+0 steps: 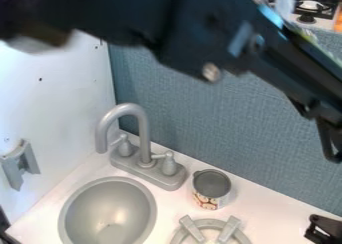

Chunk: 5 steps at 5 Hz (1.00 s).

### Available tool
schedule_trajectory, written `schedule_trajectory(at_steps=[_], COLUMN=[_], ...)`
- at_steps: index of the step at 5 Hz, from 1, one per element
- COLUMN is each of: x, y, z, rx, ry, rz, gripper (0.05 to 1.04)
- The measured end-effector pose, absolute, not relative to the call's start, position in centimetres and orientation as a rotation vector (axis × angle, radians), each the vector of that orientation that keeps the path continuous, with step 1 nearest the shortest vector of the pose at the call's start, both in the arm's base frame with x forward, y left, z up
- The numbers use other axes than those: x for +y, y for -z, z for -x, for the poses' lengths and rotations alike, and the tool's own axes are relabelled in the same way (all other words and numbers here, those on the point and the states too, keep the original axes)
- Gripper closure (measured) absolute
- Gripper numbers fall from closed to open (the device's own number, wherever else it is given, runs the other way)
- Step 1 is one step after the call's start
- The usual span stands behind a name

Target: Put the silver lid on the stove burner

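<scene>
The black arm crosses the top of the camera view from the upper left to the right edge. The visible part of the gripper (324, 114) is at the lower right corner, low over the white counter, with its far end cut off. A small can (212, 184) with a grey inside and a patterned label stands upright on the white counter, to the left of the gripper and apart from it. Just left of the can is the grey faucet (143, 160), beside the oval sink (150, 208).
A grey stove burner ring (244, 236) lies in front of the can. A black piece (326, 229) of the gripper shows at the lower right corner. On the left, a white panel (57, 88) carries a grey bracket (20, 164).
</scene>
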<state>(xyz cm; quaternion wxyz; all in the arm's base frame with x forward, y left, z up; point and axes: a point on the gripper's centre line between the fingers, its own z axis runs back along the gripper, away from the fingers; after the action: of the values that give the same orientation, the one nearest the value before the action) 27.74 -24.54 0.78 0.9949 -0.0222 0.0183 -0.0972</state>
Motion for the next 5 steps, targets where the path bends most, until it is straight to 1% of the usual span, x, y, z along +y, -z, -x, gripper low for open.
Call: schedule_trajectory(at_steps=[1, 2, 3, 4, 5], x=[-23.1, -20.6, -17.3, -15.1, -13.0], y=[-2.6, -2.8, -2.2, -2.0, -1.0], z=[-26.5, -26.2, -26.9, -28.0, -28.8], rx=[0.015, 0.067, 0.099, 0.087, 0.099], ry=[0.165, 0.088, -0.006, -0.049, -0.068], rz=[0.038, -0.003, -0.056, -0.070, -0.083], gripper=[0.595, 0.595, 0.595, 0.595, 0.595])
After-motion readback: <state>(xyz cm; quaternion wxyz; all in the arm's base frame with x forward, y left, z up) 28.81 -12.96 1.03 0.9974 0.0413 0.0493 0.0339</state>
